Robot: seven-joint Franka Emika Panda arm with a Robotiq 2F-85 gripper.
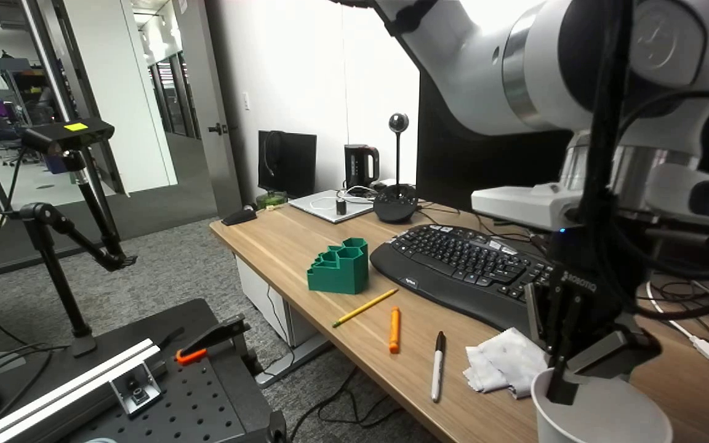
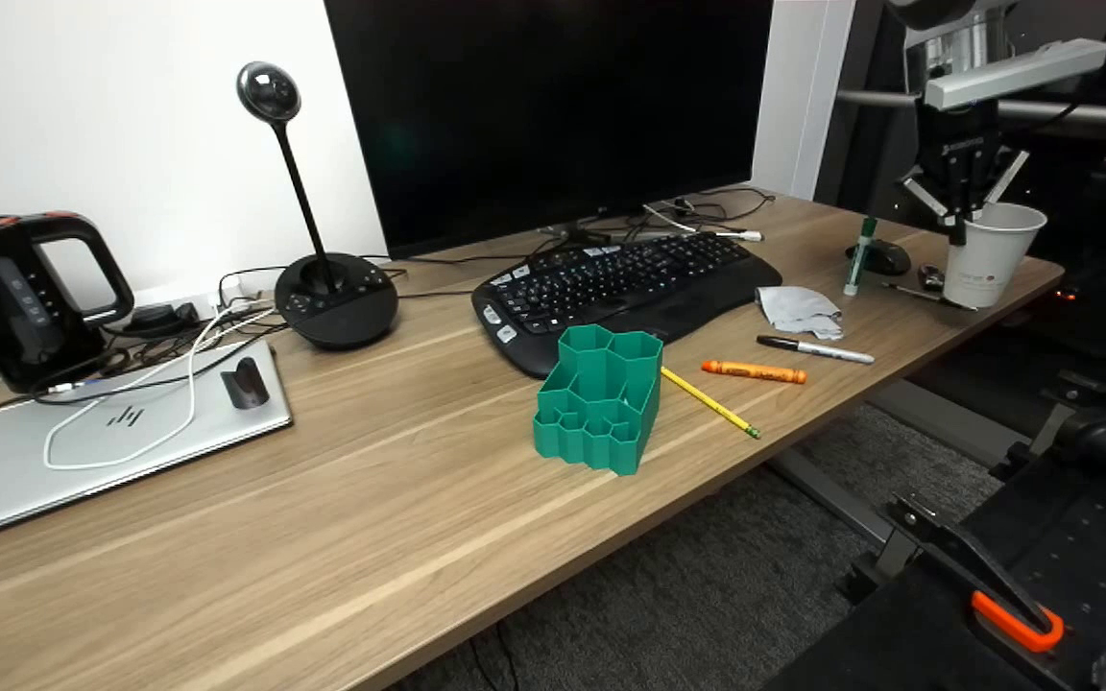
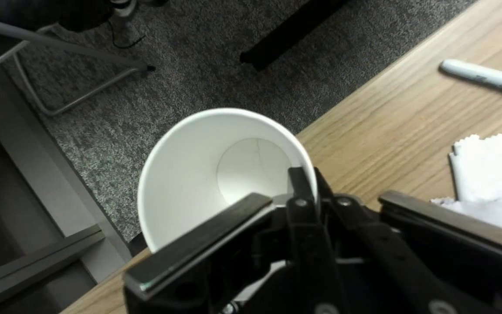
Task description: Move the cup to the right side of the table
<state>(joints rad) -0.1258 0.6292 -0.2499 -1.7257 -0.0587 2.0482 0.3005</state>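
The white cup point(image 1: 604, 415) is at the right end of the wooden table point(image 2: 351, 499), by its front edge, in an exterior view point(image 2: 990, 264). My gripper point(image 1: 556, 376) is shut on the cup's wall. In the wrist view the gripper point(image 3: 311, 185) has one fingertip inside the rim and one outside; the cup point(image 3: 181, 183) is empty inside and overlaps the table edge and the carpet. The gripper point(image 2: 962, 228) points down, and the cup looks slightly tilted. I cannot tell whether its base touches the table.
A crumpled white tissue point(image 2: 800, 312), black marker point(image 2: 814, 348), orange crayon point(image 2: 755, 371), yellow pencil point(image 2: 711, 403) and green holder point(image 2: 601, 398) lie along the front. A green-capped marker point(image 2: 860, 257) stands near a mouse point(image 2: 884, 257). Keyboard point(image 2: 620, 288) and monitor point(image 2: 563, 115) are behind.
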